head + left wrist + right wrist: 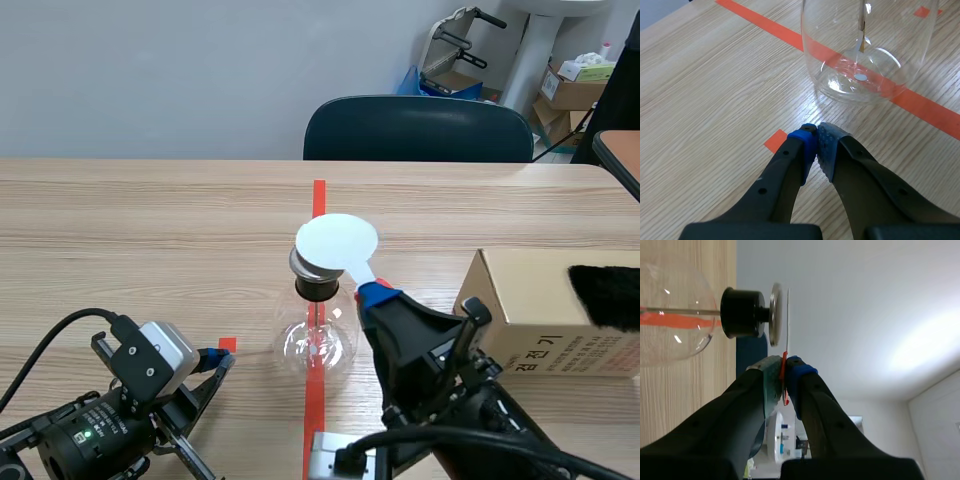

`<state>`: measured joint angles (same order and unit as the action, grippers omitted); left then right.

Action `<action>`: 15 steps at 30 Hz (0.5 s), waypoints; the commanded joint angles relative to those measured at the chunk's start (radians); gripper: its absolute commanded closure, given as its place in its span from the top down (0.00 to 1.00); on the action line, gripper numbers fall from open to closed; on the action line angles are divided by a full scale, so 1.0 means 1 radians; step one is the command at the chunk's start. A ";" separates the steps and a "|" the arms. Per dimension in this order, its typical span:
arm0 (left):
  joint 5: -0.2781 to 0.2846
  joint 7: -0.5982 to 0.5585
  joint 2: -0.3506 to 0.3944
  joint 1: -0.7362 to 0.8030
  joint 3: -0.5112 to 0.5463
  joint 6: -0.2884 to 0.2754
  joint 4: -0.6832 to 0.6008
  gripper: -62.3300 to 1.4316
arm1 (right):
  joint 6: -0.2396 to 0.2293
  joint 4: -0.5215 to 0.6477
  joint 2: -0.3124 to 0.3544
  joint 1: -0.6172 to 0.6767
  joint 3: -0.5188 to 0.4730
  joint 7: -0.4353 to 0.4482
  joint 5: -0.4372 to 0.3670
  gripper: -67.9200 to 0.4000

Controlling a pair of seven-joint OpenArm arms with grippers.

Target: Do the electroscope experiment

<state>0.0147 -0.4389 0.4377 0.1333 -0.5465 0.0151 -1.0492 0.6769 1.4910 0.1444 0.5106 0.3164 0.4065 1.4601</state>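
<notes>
The electroscope, a clear glass flask (315, 340) with a black stopper (318, 288) and a metal disc (316, 266) on top, stands on the red tape line at mid-table. My right gripper (375, 295) is shut on the handle (784, 377) of a thin white disc (337, 240), which hovers flat just over the metal disc (774, 314); a hair's gap shows in the right wrist view. My left gripper (222, 358) lies low on the table left of the flask (867, 55), shut on nothing (816, 137). Inside the flask a thin rod with foil (861, 30) hangs down.
A cardboard box (545, 310) with a black furry cloth (605, 295) on it sits at the right, close behind my right arm. A dark chair (418, 130) stands beyond the table's far edge. Bare wood spreads across the left and far side.
</notes>
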 commanded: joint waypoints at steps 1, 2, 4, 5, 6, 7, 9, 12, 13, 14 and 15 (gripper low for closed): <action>-0.001 -0.014 -0.005 -0.001 0.009 0.002 -0.023 0.07 | 0.014 0.010 0.008 -0.009 -0.003 0.013 0.001 0.03; -0.001 -0.014 -0.005 -0.001 0.009 0.002 -0.023 0.07 | 0.014 0.010 0.008 -0.009 -0.003 0.023 0.001 0.03; -0.001 -0.014 -0.005 -0.001 0.009 0.002 -0.023 0.07 | 0.014 0.010 0.008 -0.009 -0.003 0.041 0.001 0.03; -0.001 -0.014 -0.005 -0.001 0.009 0.002 -0.023 0.07 | 0.014 0.010 0.008 -0.009 -0.003 0.048 0.001 0.03; -0.001 -0.014 -0.005 -0.001 0.009 0.002 -0.023 0.07 | 0.014 0.010 0.008 -0.009 -0.003 0.050 0.001 0.03; -0.001 -0.014 -0.005 -0.001 0.009 0.002 -0.023 0.07 | 0.014 0.010 0.008 -0.009 -0.003 0.050 0.001 0.03; -0.001 -0.014 -0.005 -0.001 0.009 0.002 -0.023 0.07 | 0.014 0.010 0.008 -0.009 -0.003 0.050 0.001 0.03; -0.001 -0.014 -0.005 -0.001 0.009 0.002 -0.023 0.07 | 0.014 0.010 0.008 -0.009 -0.003 0.049 0.001 0.03; -0.001 -0.014 -0.005 -0.001 0.009 0.002 -0.023 0.07 | 0.014 0.010 0.008 -0.009 -0.003 0.049 0.001 0.03; -0.001 -0.014 -0.005 -0.001 0.009 0.002 -0.023 0.07 | 0.014 0.010 0.008 -0.009 -0.003 0.049 0.001 0.03; -0.001 -0.014 -0.005 -0.001 0.009 0.002 -0.023 0.07 | 0.014 0.010 0.008 -0.009 -0.003 0.049 0.001 0.03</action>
<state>0.0147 -0.4385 0.4377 0.1333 -0.5465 0.0151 -1.0492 0.6769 1.4910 0.1444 0.5106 0.3164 0.4599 1.4601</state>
